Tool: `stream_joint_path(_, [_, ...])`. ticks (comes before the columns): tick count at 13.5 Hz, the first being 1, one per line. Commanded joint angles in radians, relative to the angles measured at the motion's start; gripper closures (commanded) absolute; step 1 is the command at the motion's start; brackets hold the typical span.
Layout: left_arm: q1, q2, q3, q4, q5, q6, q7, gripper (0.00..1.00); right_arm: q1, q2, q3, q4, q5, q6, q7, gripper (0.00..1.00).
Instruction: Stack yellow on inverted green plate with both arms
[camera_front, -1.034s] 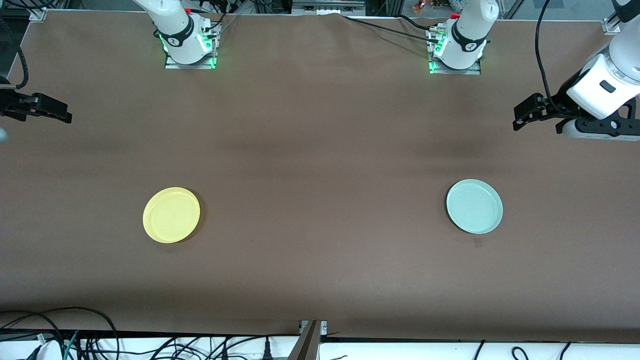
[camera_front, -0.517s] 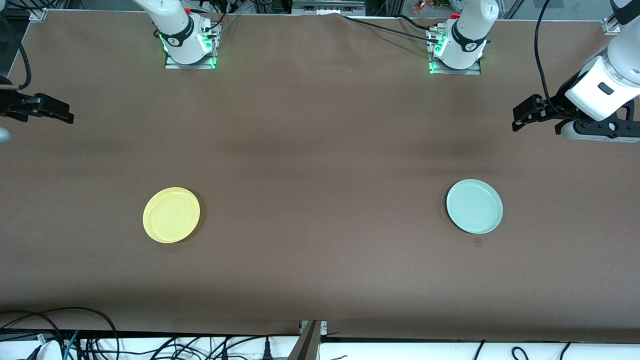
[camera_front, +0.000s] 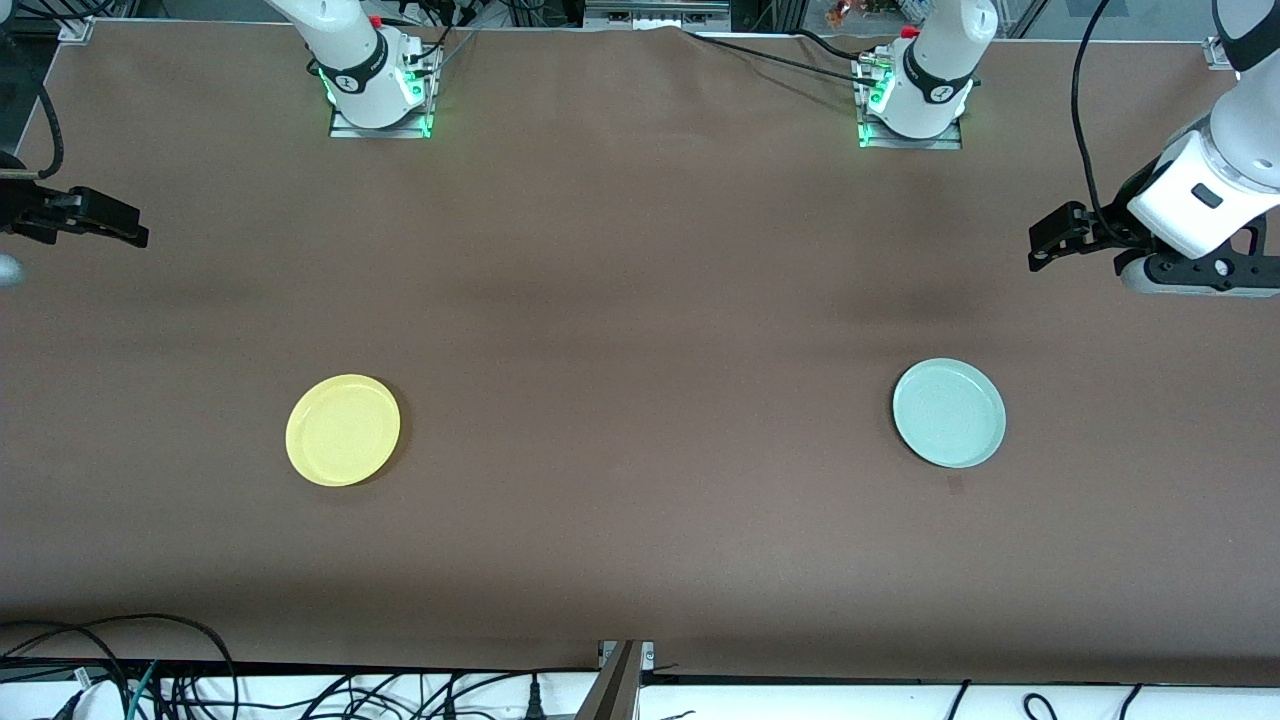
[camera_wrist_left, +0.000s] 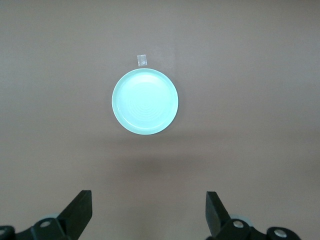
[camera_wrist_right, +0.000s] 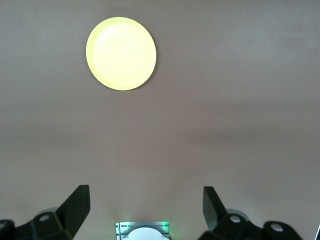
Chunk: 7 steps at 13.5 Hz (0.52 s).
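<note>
Yellow plate (camera_front: 343, 430): lower left of frame, on the table (camera_front: 640, 300), rim up.
Green plate (camera_front: 949, 413): lower right, rim up.
Left claw (camera_wrist_left: 147, 212): wide, empty, upper right.
Right claw (camera_wrist_right: 145, 207): wide, empty, upper left edge.

right hand (camera_front: 135, 228) cut by frame edge

— How many plates do you count on the surface (camera_front: 640, 300)?
— Two: one yellow plate (camera_front: 343, 430), one green plate (camera_front: 949, 413).
— And arms?
— Two arms of mine, each with one gripper: left gripper (camera_front: 1045, 240), right gripper (camera_front: 125, 227).
</note>
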Motion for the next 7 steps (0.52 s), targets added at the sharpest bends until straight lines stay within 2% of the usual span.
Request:
stream_joint_path(1, [0.000,0.012,-0.006,0.032,0.028,-0.021,-0.008,0.00,0.001,0.008,-0.004,0.022,0.017,-0.006,0.000,0.00])
stream_joint_path(7, [0.000,0.015,-0.006,0.030,0.028,-0.049,-0.010,0.00,0.000,0.008,-0.004,0.022,0.017,-0.008,0.000,0.00])
